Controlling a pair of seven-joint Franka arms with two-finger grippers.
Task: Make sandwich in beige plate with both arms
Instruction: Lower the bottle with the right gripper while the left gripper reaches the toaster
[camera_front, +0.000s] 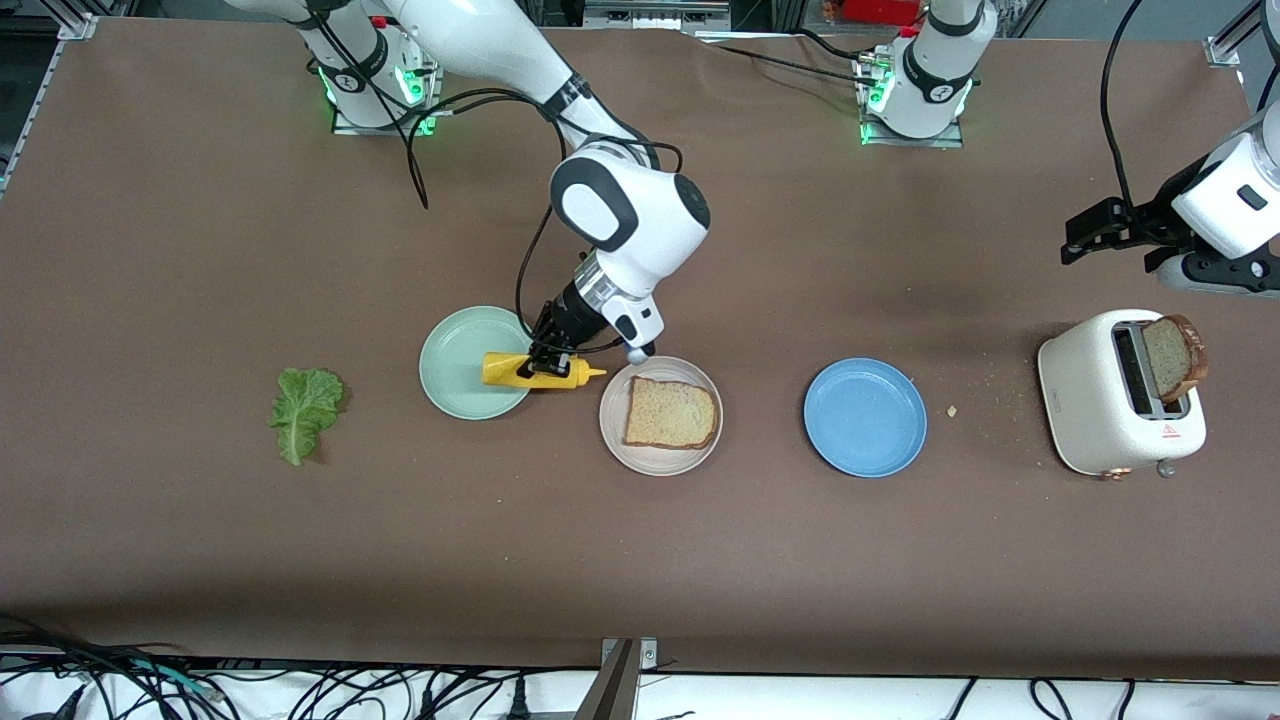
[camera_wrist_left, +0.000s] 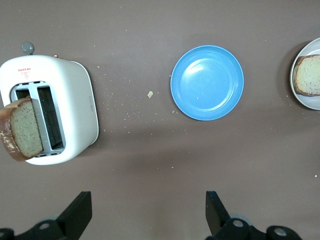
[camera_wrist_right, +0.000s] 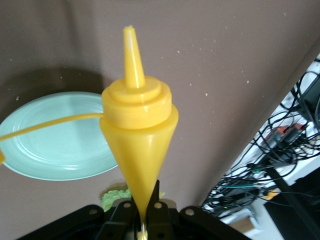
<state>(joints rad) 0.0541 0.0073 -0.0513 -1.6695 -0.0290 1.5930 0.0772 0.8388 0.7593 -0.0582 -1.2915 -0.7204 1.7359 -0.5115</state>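
The beige plate (camera_front: 660, 462) holds one slice of bread (camera_front: 670, 413); its edge and the slice also show in the left wrist view (camera_wrist_left: 307, 102). My right gripper (camera_front: 545, 360) is shut on a yellow squeeze bottle (camera_front: 540, 371), held lying flat over the rim of the mint-green plate (camera_front: 460, 370), nozzle toward the beige plate. The right wrist view shows the bottle (camera_wrist_right: 137, 130) pinched thin in the gripper (camera_wrist_right: 147, 210). The lettuce leaf (camera_front: 305, 408) lies on the table toward the right arm's end. My left gripper (camera_front: 1085, 235) hangs open (camera_wrist_left: 147, 200) above bare table beside the toaster (camera_front: 1110, 400).
A second bread slice (camera_front: 1175, 355) stands up out of the white toaster's slot (camera_wrist_left: 22, 130). A blue plate (camera_front: 865, 417) lies between the beige plate and the toaster, with crumbs (camera_front: 951, 411) scattered beside it. Cables hang along the table's front edge.
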